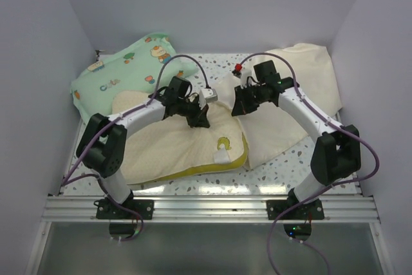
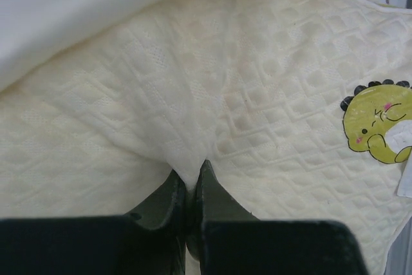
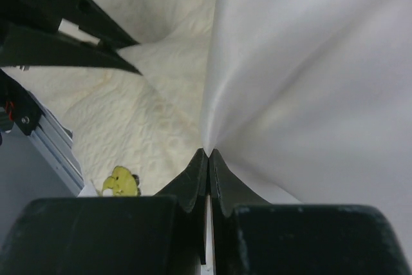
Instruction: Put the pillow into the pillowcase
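The quilted cream pillow (image 1: pixel 174 149) with an olive-yellow edge lies at the front centre of the table. Its dimpled top fills the left wrist view (image 2: pixel 270 114), with a yellow dinosaur mark at the right. My left gripper (image 1: pixel 197 120) is shut on a pinch of the pillow's top fabric (image 2: pixel 192 175). The smooth cream pillowcase (image 1: pixel 302 94) lies at the right and back. My right gripper (image 1: pixel 241 106) is shut on an edge of the pillowcase (image 3: pixel 209 149), lifted beside the pillow; its smooth cloth (image 3: pixel 309 75) fills the right of that view.
A mint-green cartoon-print pillow (image 1: pixel 129 69) lies at the back left, partly under the quilted pillow. Grey walls close in the left, back and right. A metal rail (image 1: pixel 212 207) runs along the near edge by the arm bases.
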`<state>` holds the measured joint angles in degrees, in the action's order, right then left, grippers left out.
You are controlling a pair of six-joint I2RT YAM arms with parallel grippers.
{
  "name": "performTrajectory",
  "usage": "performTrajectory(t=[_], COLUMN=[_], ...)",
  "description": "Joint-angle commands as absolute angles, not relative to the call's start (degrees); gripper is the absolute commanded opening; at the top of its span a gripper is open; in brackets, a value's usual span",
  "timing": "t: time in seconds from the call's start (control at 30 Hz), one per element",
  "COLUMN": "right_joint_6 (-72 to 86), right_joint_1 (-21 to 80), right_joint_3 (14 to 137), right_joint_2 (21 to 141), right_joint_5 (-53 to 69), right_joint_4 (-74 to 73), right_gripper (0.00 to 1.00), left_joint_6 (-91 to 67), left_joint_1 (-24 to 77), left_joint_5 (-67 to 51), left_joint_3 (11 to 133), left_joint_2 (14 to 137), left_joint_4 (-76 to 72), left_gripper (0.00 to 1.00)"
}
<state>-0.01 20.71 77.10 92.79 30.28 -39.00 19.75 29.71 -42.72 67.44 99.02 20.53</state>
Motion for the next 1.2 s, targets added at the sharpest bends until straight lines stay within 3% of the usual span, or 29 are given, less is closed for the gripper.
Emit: performTrajectory(t=[0.0,0.13,0.27,0.53,0.77,0.9,1.03,1.13,1.17], right_joint_6=[-1.8,-1.5,-0.6,-1.0,6.1,10.7,12.6,17.0,17.3], right_joint_1=[20.7,20.7,20.7,17.7,18.8,19.1,19.1,19.0,19.1], right_joint_3=[75.9,75.3,76.5,78.5,79.6,79.7,81.5,79.0,78.4], right_joint_2=[89.8,89.7,91.7,91.2,95.7,96.3,94.3,94.5,95.1], right_joint_5=[32.2,31.8,32.9,35.2,42.3,46.6,47.5,47.3,46.4], right_joint_4=[-41.2,-41.3,-41.3,-44.4,-38.2,-34.6,-34.3,-28.8,-27.9], right_gripper=[0.0,0.0,0.0,0.0,0.0,0.0,0.0,0.0,0.0], left_joint_6=[6.5,-1.6,-6.0,2.2,-11.5,-10.4,-12.3,-19.9,-22.1], left_joint_1=[27.9,27.2,29.3,33.0,34.4,38.8,35.8,33.3,32.7], left_joint_5=[-38.0,-22.4,-11.0,10.1,-2.8,5.7,8.9,-7.0,-11.7], left_joint_3=[68.9,63.9,64.1,61.3,64.2,73.1,72.0,68.1,65.9], left_joint_2=[98.4,97.5,101.0,99.3,99.0,103.6,105.1,104.2,102.1], left_joint_4=[-2.9,-15.5,-17.0,-13.4,-14.4,-7.4,-8.3,-15.7,-19.7], left_gripper=[0.0,0.0,0.0,0.0,0.0,0.0,0.0,0.03,0.13])
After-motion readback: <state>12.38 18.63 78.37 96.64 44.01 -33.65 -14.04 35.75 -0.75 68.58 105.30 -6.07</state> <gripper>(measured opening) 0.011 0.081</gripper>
